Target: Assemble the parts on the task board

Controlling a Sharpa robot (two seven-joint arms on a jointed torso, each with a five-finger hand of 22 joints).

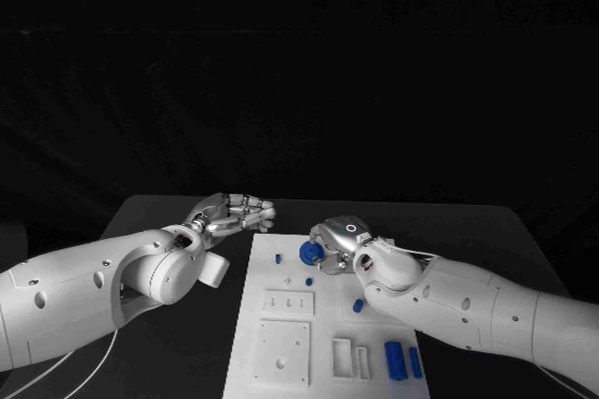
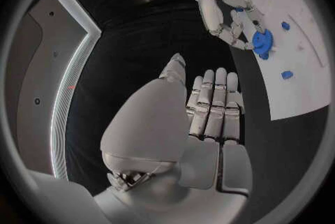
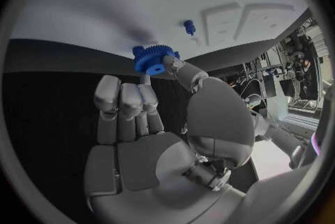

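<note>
While the right robot hand (image 1: 335, 243) pinches the blue gear (image 1: 308, 254) over the board's (image 1: 281, 364) far end, seemingly to seat it, the left robot hand (image 1: 237, 214) waits curled, empty, beside the board.

White task board (image 1: 281, 377) on the black table (image 1: 486, 230), and dotted over it are small blue parts, with a toothed blue gear (image 3: 152, 60) at its far end. Two blue cylinders (image 1: 402, 362) lie at its near right corner. Both arms are white, the left hand (image 1: 234, 215) and right hand (image 1: 337, 241) silver.
</note>
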